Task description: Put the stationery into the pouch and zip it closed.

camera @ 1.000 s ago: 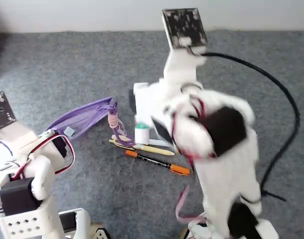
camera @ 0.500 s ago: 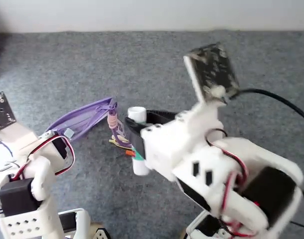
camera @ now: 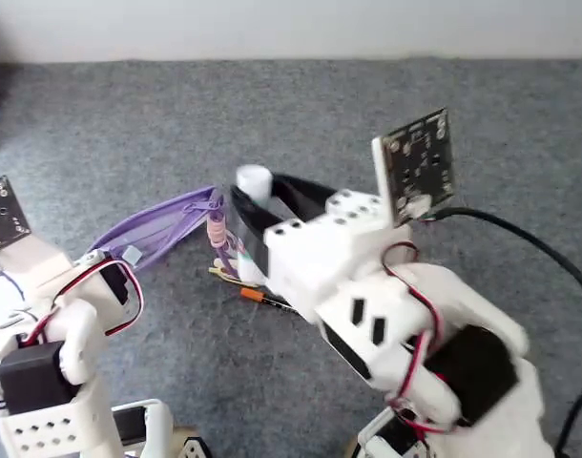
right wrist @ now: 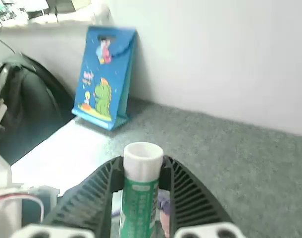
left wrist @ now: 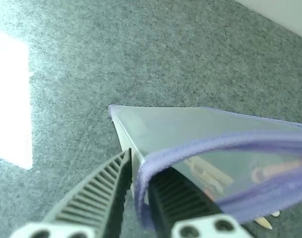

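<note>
My right gripper [camera: 255, 187] is raised above the table, shut on a glue stick [right wrist: 140, 191] with a white cap [camera: 253, 178] and a green label. It is just right of the purple pouch's [camera: 157, 229] zipper end. My left gripper [left wrist: 137, 184] is shut on the pouch's purple rim [left wrist: 200, 146] and holds that side up. Pale stationery shows through the clear pouch wall. An orange-ended pen [camera: 254, 294] and a cream pen [camera: 222, 275] lie on the carpet, partly hidden under the right arm.
Grey carpet [camera: 176, 124] covers the table. A black cable [camera: 525, 243] runs off the right arm to the right. In the right wrist view, a blue gift bag [right wrist: 105, 77] and a dark bag [right wrist: 22, 104] stand by the white wall.
The right arm lifted the glue stick off the carpet beside the pens and carried it up and farther back, toward the pouch's zipper end. The left arm stayed still.
</note>
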Action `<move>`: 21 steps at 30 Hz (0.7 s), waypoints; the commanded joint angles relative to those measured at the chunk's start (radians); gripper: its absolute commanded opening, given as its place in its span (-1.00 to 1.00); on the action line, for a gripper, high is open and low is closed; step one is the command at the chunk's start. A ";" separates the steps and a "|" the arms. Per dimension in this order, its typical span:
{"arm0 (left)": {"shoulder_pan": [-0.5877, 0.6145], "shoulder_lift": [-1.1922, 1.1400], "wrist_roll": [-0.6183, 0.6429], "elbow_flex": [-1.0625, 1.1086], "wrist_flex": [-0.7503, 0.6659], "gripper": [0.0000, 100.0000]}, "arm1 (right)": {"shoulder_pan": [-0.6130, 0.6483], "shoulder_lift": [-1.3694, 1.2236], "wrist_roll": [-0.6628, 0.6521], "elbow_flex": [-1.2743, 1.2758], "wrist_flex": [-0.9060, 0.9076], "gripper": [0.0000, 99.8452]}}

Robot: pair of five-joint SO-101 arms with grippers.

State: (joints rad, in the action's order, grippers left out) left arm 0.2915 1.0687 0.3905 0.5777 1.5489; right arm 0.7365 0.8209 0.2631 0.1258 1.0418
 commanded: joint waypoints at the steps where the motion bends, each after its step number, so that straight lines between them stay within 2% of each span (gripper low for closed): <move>1: -0.003 0.005 0.012 -0.013 0.005 -0.97 | -0.001 0.030 -0.061 0.129 -0.314 -0.98; 5: -0.003 0.005 0.012 -0.013 0.000 -0.97 | 0.062 0.035 -0.109 0.252 -0.536 -0.98; 11: -0.003 0.002 0.012 -0.013 -0.002 -0.97 | 0.186 0.027 -0.192 0.379 -0.716 -0.98; 21: 0.002 0.005 0.012 -0.013 0.003 -0.97 | 0.206 0.005 -0.270 0.617 -0.987 -0.98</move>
State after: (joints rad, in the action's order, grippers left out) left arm 0.2915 1.0687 0.3905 0.5777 1.5489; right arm 0.9298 0.8255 0.0084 0.7411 0.1258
